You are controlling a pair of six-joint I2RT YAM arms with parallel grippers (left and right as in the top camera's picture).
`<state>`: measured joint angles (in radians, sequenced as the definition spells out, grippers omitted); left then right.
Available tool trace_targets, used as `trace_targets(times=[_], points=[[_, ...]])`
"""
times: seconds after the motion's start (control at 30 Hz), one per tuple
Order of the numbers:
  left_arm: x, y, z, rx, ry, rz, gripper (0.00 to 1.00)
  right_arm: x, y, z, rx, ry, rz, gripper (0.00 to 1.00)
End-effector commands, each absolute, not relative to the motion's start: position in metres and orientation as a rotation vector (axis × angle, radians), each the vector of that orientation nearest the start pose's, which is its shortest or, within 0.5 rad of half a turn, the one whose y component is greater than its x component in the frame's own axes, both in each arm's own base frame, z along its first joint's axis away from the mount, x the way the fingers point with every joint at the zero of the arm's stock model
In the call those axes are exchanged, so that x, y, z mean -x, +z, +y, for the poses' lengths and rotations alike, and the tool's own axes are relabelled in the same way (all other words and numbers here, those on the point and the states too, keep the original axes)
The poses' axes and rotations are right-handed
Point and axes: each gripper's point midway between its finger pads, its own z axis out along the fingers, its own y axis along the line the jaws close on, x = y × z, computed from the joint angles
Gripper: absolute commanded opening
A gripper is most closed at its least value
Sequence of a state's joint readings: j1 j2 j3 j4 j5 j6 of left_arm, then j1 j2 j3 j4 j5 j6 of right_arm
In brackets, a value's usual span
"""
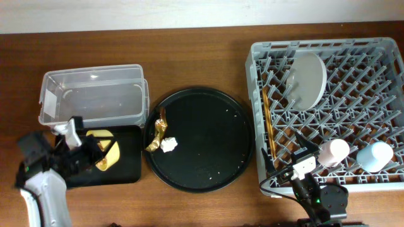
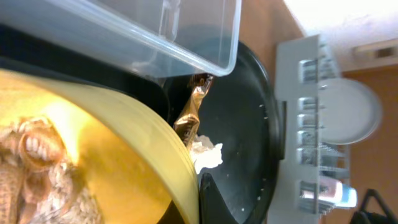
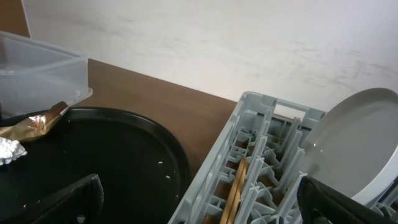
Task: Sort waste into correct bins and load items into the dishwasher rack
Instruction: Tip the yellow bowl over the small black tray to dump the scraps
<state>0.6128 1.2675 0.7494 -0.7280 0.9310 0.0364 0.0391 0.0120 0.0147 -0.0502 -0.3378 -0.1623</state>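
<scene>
1. Holding tight to the yellow bowl (image 1: 107, 155) with the left gripper (image 1: 88, 151), tipped over the black tray (image 1: 128, 171), flaky scraps (image 2: 37, 174) inside.
2. Spread wide open at the right gripper (image 1: 287, 157), above the grey rack (image 1: 392, 63) front corner.
3. On the round tray (image 1: 221, 165): gold wrapper (image 1: 156, 133), white tissue wad (image 1: 168, 145).
4. In the rack: plate (image 1: 306, 79), chopsticks (image 1: 267, 123).

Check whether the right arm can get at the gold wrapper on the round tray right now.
Probably yes. The right gripper is open and empty, and the wrapper lies uncovered at the round tray's left edge, though the left gripper tipping the yellow bowl crowds that side.
</scene>
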Motion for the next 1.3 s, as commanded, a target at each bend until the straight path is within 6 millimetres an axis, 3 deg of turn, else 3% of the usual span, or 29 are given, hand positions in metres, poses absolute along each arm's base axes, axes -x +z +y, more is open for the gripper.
trace_targets(times=[0.0,0.13,0.27,0.43,0.47,0.5,0.63,0.67,0.7,0.73,0.77,0.8,0.93,0.97,1.03,1.1,1.13,1.17,1.23,1.27], points=[[-0.264,0.152,0.023,0.385,-1.275,1.949,0.00,-0.235,0.164,0.066,0.419,0.174,1.562,0.98],[-0.248,0.167,0.041,0.348,-1.315,1.699,0.00,-0.235,0.164,0.066,0.419,0.174,1.562,0.98],[-0.245,0.166,0.051,0.394,-1.294,1.683,0.00,-0.235,0.164,0.066,0.419,0.174,1.562,0.98],[-0.245,0.166,0.051,0.327,-1.238,1.682,0.00,-0.235,0.164,0.066,0.419,0.174,1.562,0.98],[-0.246,0.163,0.052,0.310,-1.201,1.700,0.00,-0.235,0.164,0.066,0.419,0.174,1.562,0.98],[-0.249,0.146,0.057,0.353,-1.123,1.784,0.00,-0.235,0.164,0.066,0.419,0.174,1.562,0.98],[-0.248,0.154,0.055,0.286,-1.124,1.742,0.00,-0.235,0.164,0.066,0.419,0.174,1.562,0.98],[-0.250,0.141,0.061,0.326,-1.062,1.812,0.00,-0.235,0.164,0.066,0.419,0.174,1.562,0.98],[-0.249,0.113,0.072,0.535,-1.015,1.942,0.00,-0.235,0.164,0.066,0.419,0.174,1.562,0.98],[-0.249,0.121,0.067,0.520,-1.067,1.904,0.00,-0.235,0.164,0.066,0.419,0.174,1.562,0.98],[-0.248,0.148,0.056,0.322,-1.120,1.769,0.00,-0.235,0.164,0.066,0.419,0.174,1.562,0.98],[-0.246,0.162,0.051,0.233,-1.134,1.699,0.00,-0.235,0.164,0.066,0.419,0.174,1.562,0.98],[-0.246,0.162,0.051,0.218,-1.125,1.695,0.00,-0.235,0.164,0.066,0.419,0.174,1.563,0.98],[-0.248,0.153,0.054,0.263,-1.104,1.744,0.00,-0.235,0.163,0.066,0.419,0.174,1.565,0.98],[-0.245,0.164,0.049,0.199,-1.131,1.677,0.00,-0.235,0.163,0.066,0.419,0.174,1.565,0.98],[-0.248,0.142,0.056,0.308,-1.075,1.799,0.00,-0.235,0.163,0.066,0.419,0.174,1.565,0.98],[-0.243,0.160,0.046,0.197,-1.128,1.683,0.00,-0.235,0.163,0.066,0.419,0.174,1.565,0.98],[-0.244,0.157,0.046,0.194,-1.110,1.697,0.00,-0.235,0.163,0.066,0.419,0.175,1.565,0.98],[-0.245,0.108,0.063,0.475,-1.009,1.953,0.00,-0.235,0.163,0.066,0.419,0.174,1.565,0.98],[-0.242,0.144,0.044,0.274,-1.136,1.743,0.00,-0.235,0.163,0.066,0.419,0.174,1.565,0.98]])
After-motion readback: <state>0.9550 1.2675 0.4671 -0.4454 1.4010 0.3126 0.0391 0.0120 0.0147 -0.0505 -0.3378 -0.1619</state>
